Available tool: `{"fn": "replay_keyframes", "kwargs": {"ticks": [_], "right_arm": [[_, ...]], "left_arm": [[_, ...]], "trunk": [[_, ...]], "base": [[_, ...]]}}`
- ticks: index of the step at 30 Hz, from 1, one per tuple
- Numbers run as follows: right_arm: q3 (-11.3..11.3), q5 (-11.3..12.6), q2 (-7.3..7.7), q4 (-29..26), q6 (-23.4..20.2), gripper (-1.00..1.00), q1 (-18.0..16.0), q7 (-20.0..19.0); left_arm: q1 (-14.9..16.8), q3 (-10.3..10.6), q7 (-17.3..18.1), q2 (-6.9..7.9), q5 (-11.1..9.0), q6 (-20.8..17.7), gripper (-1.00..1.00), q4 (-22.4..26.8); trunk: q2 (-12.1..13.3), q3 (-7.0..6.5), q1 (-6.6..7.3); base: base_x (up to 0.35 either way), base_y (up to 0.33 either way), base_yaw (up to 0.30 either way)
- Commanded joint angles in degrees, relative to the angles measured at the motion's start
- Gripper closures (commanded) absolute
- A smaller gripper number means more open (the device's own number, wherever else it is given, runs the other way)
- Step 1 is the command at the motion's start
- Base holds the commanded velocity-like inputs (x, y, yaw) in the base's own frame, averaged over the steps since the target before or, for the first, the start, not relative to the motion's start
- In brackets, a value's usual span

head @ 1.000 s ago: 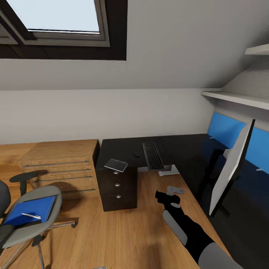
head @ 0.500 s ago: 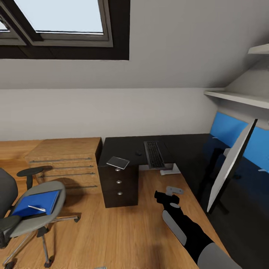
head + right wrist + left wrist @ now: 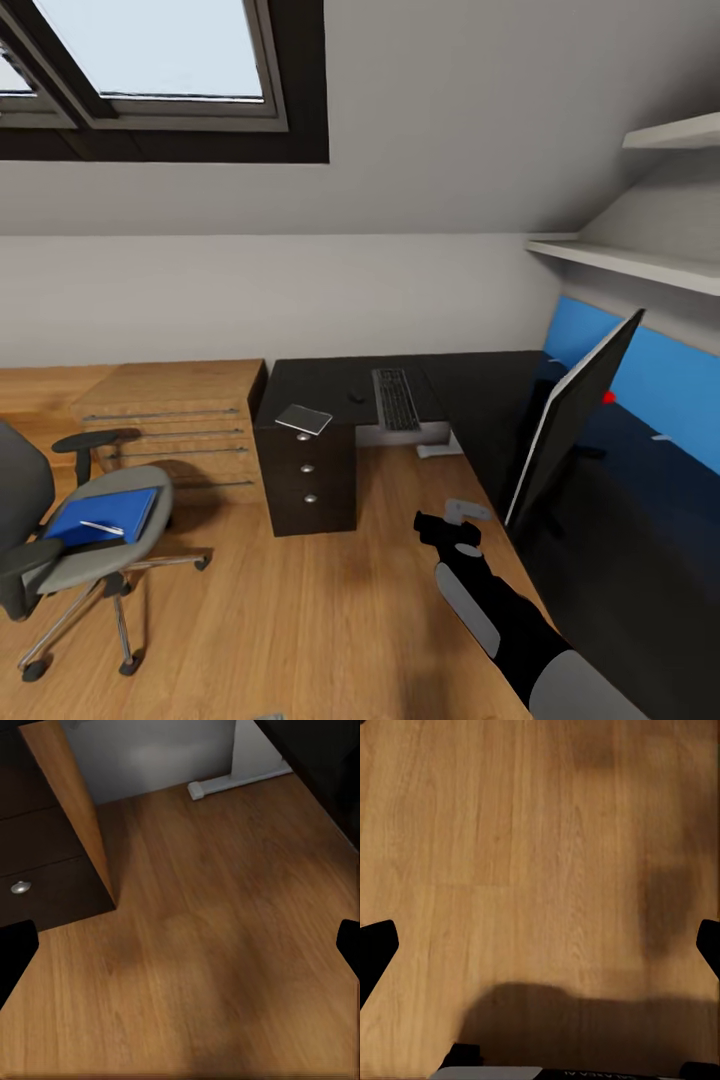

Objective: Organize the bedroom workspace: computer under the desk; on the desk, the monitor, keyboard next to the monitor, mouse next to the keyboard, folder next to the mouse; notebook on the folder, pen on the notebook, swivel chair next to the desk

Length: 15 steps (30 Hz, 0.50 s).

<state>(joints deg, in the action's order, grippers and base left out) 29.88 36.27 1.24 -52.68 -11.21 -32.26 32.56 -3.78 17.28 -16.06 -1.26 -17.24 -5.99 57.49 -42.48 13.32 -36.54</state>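
Right gripper (image 3: 447, 527) low over plank floor, jaws spread, empty. Left gripper (image 3: 540, 945) jaws likewise apart, nothing between, floor below.

Folder (image 3: 100, 515) on swivel chair (image 3: 90, 545) seat: bright blue, flat, likely light, stiff; probably best pinched at overhanging edge, kept level. Pen (image 3: 102, 527) lies on it, white, slim, may roll off.

Notebook (image 3: 303, 419) on surface (image 3: 320, 385) corner: grey, glossy, thin, probably slippery. Mouse (image 3: 355, 398), keyboard (image 3: 396, 398) beyond. Monitor (image 3: 570, 425) upright at right.
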Motion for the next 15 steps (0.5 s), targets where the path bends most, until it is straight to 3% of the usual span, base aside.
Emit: {"fn": "replay_keyframes", "kwargs": {"ticks": [1, 7, 15], "right_arm": [[0.23, 0.22, 0.07, -0.1, -0.27, -1.0, -0.05, 0.44], [0.26, 0.03, 0.07, -0.12, -0.3, -1.0, 0.19, 0.4], [0.92, -0.05, 0.08, -0.14, -0.29, -1.0, 0.26, 0.4]], "left_arm": [[0.0, 0.12, -0.38, 0.03, -0.42, -0.26, -1.0, 0.16], [0.0, 0.12, -0.38, 0.03, -0.42, -0.26, -1.0, 0.16], [0.0, 0.12, -0.38, 0.03, -0.42, -0.26, -1.0, 0.16]], "trunk": [[-0.08, 0.08, 0.0], [-0.08, 0.08, 0.0], [-0.08, 0.08, 0.0]], "base": [[-0.153, -0.114, 0.0], [-0.105, -0.042, 0.0], [-0.289, -0.004, 0.0]]}}
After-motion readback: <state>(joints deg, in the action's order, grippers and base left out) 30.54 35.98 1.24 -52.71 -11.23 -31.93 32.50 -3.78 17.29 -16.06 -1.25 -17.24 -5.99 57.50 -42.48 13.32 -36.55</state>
